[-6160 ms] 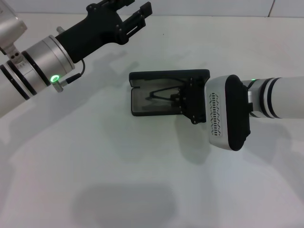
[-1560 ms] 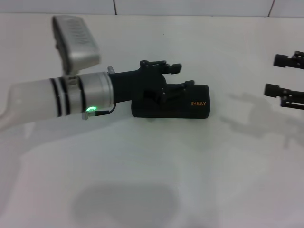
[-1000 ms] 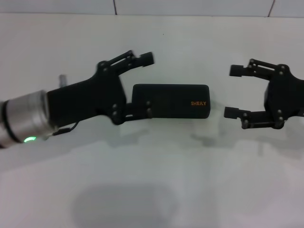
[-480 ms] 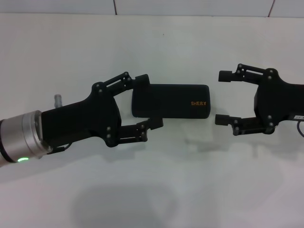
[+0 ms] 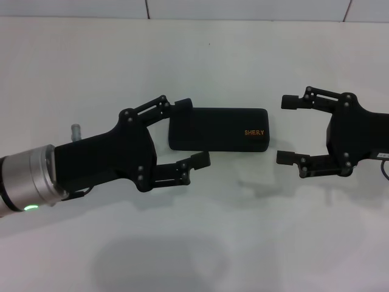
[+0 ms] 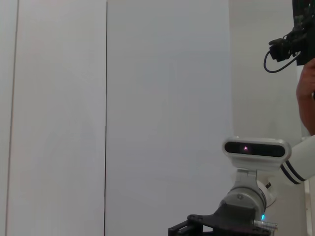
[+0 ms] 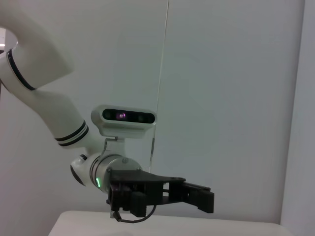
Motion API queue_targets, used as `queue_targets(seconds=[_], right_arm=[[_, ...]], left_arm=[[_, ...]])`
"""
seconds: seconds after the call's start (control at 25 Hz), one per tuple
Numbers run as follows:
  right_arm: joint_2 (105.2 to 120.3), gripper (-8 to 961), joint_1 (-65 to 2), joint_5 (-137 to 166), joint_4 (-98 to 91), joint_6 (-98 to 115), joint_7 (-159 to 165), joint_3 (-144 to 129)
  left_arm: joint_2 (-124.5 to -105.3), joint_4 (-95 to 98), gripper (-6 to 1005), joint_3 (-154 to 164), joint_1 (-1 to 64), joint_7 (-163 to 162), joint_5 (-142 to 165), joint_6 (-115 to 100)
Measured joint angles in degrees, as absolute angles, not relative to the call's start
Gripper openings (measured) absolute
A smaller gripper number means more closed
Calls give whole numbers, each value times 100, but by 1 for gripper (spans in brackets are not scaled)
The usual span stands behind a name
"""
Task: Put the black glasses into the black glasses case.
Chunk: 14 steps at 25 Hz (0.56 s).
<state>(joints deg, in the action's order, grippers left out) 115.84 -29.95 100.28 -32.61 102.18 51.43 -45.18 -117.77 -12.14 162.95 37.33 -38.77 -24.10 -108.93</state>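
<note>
Both sets of jaws stand spread wide from where I sit, pinching nothing. Nearest me in the head view, the left gripper (image 5: 191, 132) reaches in from the left side of the white table (image 5: 194, 243), its silver wrist cuff showing a green light. One of its fingers (image 5: 197, 162) shows just off the near edge of the glasses case (image 5: 219, 129), and the other shows at the case's far left corner, but both hover well above the left end of the case; neither finger touches it. The case lies flat in the middle of the table with its lid shut, the small orange lettering near its right end. I see no glasses anywhere; with the lid down I cannot see inside. The right gripper (image 5: 285, 129) hovers well above the table to the right of the case, apart from it, with its two fingers pointing left. In the right wrist view the left gripper (image 7: 199, 195) shows side-on against a pale wall (image 7: 221, 98).
</note>
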Motion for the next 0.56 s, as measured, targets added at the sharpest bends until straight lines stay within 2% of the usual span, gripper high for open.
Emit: queue_targets(seconds=[0.56], right_arm=[[11584,885,-2968,10028,-3260,10254,5141,-4517]], left_arm=[[-11822,-1213,881,16295,3700,-3876,-2416,-10897]])
